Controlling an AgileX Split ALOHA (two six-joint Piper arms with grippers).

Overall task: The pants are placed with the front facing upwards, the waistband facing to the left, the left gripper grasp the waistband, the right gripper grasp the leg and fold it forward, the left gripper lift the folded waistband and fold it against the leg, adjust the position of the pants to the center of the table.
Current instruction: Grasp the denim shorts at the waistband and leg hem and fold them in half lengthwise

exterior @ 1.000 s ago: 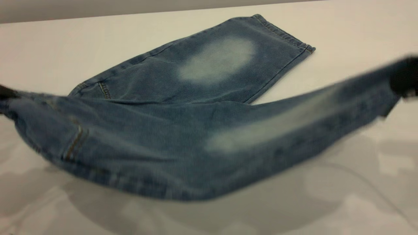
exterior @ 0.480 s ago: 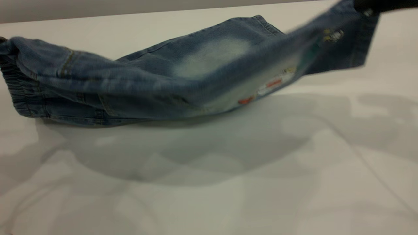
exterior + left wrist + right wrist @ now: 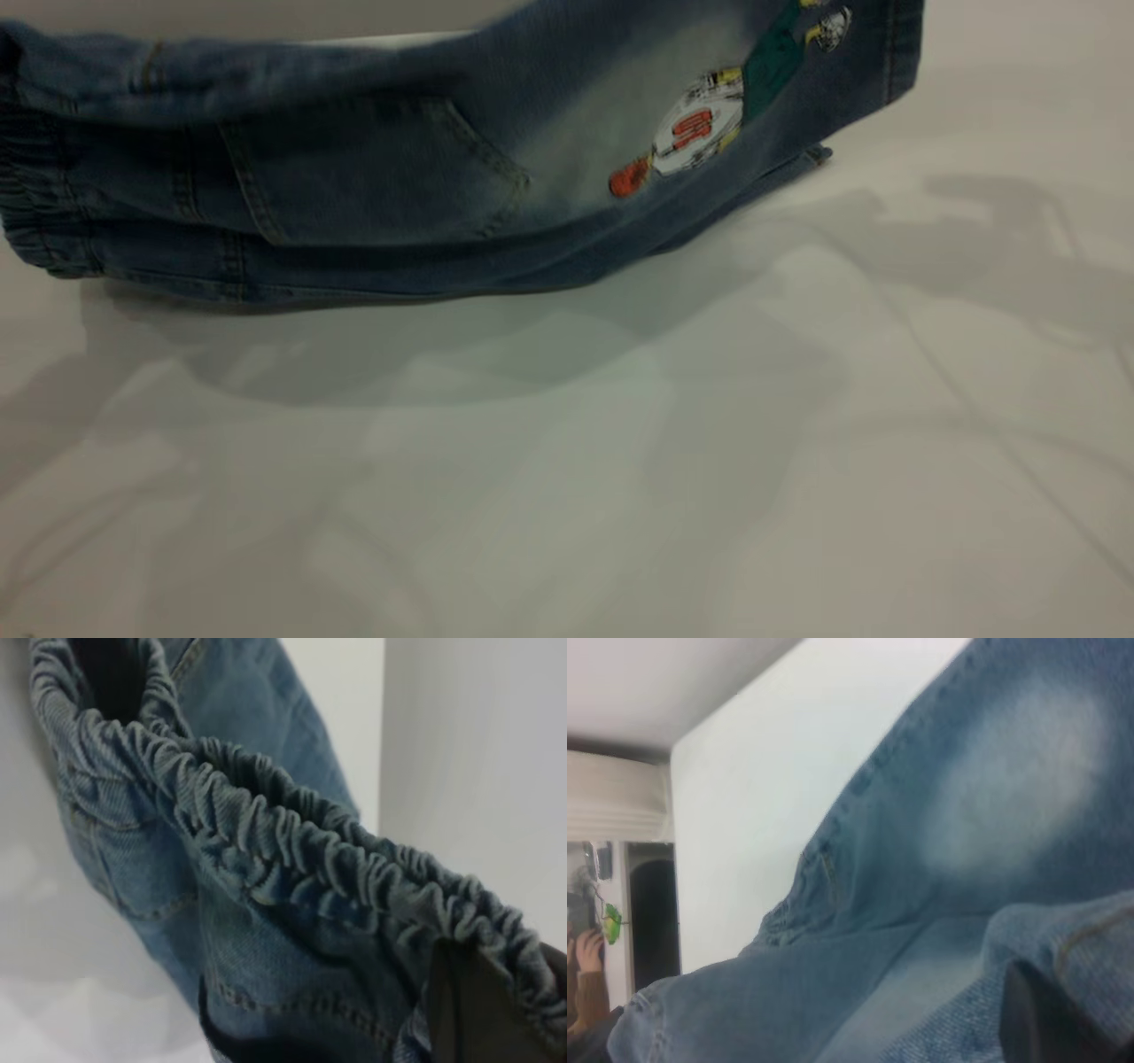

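Readable marking: one only. The cartoon basketball-player print point(image 3: 709, 124) on the leg point(image 3: 753, 106) of the pants point(image 3: 372, 177) carries orange-red characters on the white jersey. They appear to be a two-digit number, but the digits cannot be told for certain. No other text, label or brand can be read.

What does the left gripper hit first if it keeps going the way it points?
Nothing new: the left gripper is already against the waistband, so the pants come first. Behind them probably the table; depth unclear.
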